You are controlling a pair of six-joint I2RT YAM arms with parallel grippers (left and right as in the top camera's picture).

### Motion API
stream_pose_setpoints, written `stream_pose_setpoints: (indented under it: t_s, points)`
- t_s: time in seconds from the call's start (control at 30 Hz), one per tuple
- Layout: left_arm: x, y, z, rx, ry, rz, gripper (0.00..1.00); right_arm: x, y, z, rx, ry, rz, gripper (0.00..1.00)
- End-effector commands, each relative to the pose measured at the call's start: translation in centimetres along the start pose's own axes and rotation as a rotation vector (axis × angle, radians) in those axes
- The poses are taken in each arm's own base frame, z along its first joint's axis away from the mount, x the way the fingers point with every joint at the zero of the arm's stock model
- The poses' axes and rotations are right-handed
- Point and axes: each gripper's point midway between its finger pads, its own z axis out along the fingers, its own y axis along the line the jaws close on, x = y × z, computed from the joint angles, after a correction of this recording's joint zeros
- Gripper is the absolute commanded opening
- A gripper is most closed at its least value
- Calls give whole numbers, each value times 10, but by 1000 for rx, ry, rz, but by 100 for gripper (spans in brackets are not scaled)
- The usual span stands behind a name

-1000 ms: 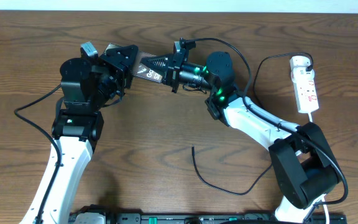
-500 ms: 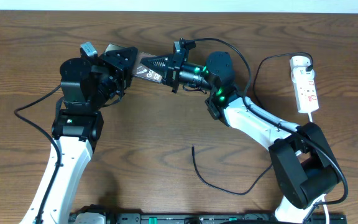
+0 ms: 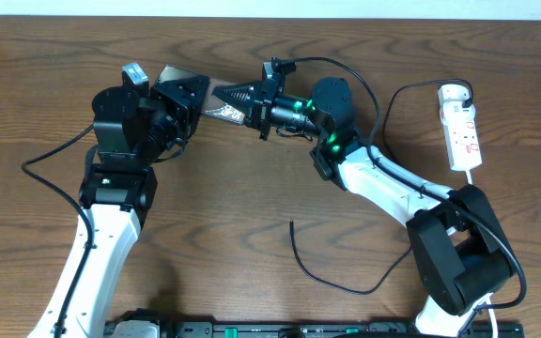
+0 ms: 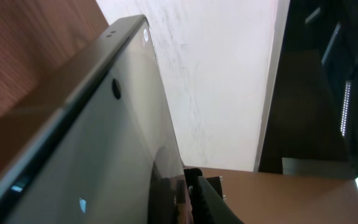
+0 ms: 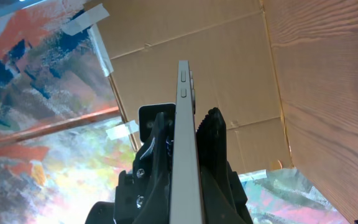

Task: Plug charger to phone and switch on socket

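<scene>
Pinching the phone (image 5: 185,143) edge-on, right pincer (image 5: 185,134); no lettering legible.

Phone held up off the worktop; charger and socket lie apart from it.

The phone (image 3: 222,111), a thin flat slab, is lifted and tilted, clamped edge-on by the right hand (image 5: 185,134), its other end at the left hand (image 3: 188,94). The charger (image 3: 332,278), a thin black cable, curls loose well below the phone, tip free. The socket (image 3: 462,130), a narrow white strip, lies far right of the phone.
</scene>
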Motion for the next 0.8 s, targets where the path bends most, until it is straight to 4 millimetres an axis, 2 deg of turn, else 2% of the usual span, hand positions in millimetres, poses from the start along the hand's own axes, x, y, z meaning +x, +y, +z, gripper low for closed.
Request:
stream_pose_setpoints:
  t_s: [0.0, 0.07, 0.2, 0.47, 0.57, 0.63, 0.7, 0.77]
  points:
    - [-2, -3, 1, 12, 2, -62, 19, 50, 15, 8, 1, 180, -57, 1]
    - [-2, -3, 1, 11, 2, -62, 14, 50, 14, 8, 2, 180, -57, 1]
    - [-3, -3, 1, 11, -3, -63, 13, 50, 14, 8, 2, 181, -57, 1]
    - [-5, -3, 1, 10, -10, -132, 17, 50, 14, 8, 2, 181, -56, 1]
    - [-5, -3, 1, 10, -10, -134, 49, 50, 15, 8, 1, 180, -57, 1]
    - [-4, -3, 1, 10, -9, -135, 63, 49, 14, 8, 1, 179, -56, 1]
    - [-4, -3, 1, 11, -3, -135, 67, 49, 15, 8, 0, 176, -56, 1]
    - [-3, -3, 1, 12, -1, -135, 67, 49, 15, 8, 0, 175, -56, 1]
